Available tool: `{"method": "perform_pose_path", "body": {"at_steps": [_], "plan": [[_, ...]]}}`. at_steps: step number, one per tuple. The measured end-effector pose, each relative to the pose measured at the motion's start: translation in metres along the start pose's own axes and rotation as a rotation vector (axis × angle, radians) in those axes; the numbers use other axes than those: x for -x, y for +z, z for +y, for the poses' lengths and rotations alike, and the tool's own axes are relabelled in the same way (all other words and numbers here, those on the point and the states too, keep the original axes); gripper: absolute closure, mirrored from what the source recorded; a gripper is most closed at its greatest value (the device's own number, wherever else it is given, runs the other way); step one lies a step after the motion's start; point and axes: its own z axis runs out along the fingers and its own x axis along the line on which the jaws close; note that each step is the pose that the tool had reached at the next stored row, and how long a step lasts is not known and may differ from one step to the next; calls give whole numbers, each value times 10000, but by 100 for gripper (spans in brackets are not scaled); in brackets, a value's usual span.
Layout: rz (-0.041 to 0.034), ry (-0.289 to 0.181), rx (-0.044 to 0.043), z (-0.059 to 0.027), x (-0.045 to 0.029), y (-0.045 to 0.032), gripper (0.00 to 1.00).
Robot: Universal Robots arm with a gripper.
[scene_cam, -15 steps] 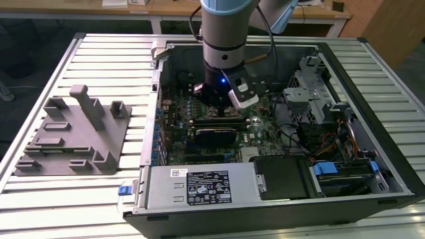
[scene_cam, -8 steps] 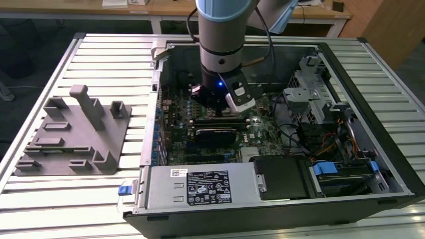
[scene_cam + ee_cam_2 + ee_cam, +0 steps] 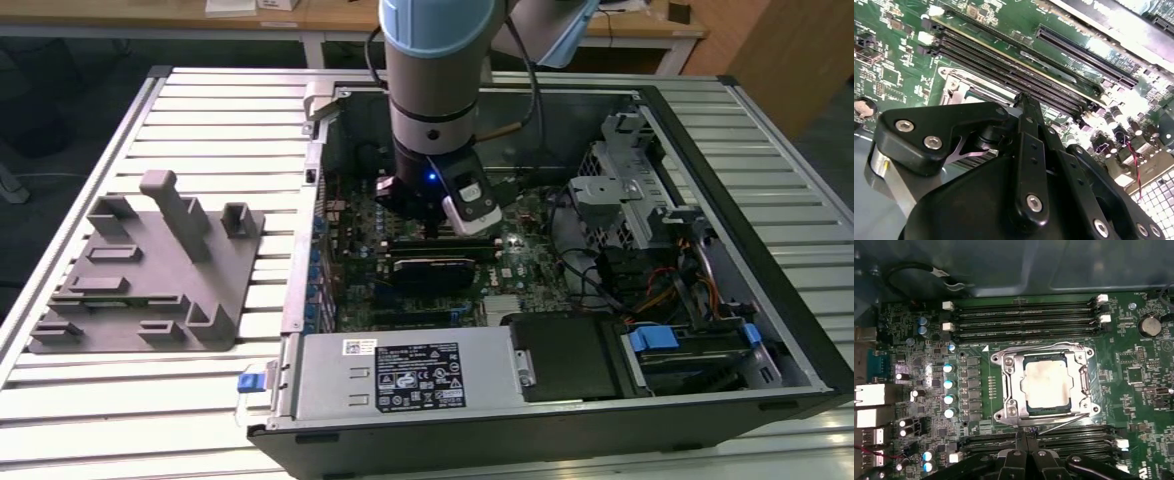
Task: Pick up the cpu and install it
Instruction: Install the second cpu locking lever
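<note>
First wrist view gives us the cpu (image 3: 1048, 384) seated in its metal socket frame (image 3: 1004, 385) on the motherboard (image 3: 919, 340), just beyond our gripper (image 3: 1025, 456). Its fingers (image 3: 1019, 447) are clenched together, gripping nothing. From the exterior view, our gripper (image 3: 447, 232) hangs inside the computer case (image 3: 747, 250).

cpu (image 3: 1048, 384) silvery-beige top, smudged, dark rim; socket frame (image 3: 1009, 390) bare silver metal; motherboard (image 3: 1144, 390) green; memory slots (image 3: 1024, 317) black with white clips; hand (image 3: 1026, 150) black; fixture block (image 3: 147, 270) grey; counter (image 3: 227, 130) pale ribbed slats
</note>
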Motion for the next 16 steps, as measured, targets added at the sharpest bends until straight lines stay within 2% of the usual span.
{"method": "perform_pose_path", "body": {"at_steps": [5, 7, 16], "plan": [[10, 7, 121, -40, -25, 28, 89], [17, 13, 197, -51, -39, 36, 89], [59, 39, 691, -137, -57, 58, 89]]}}
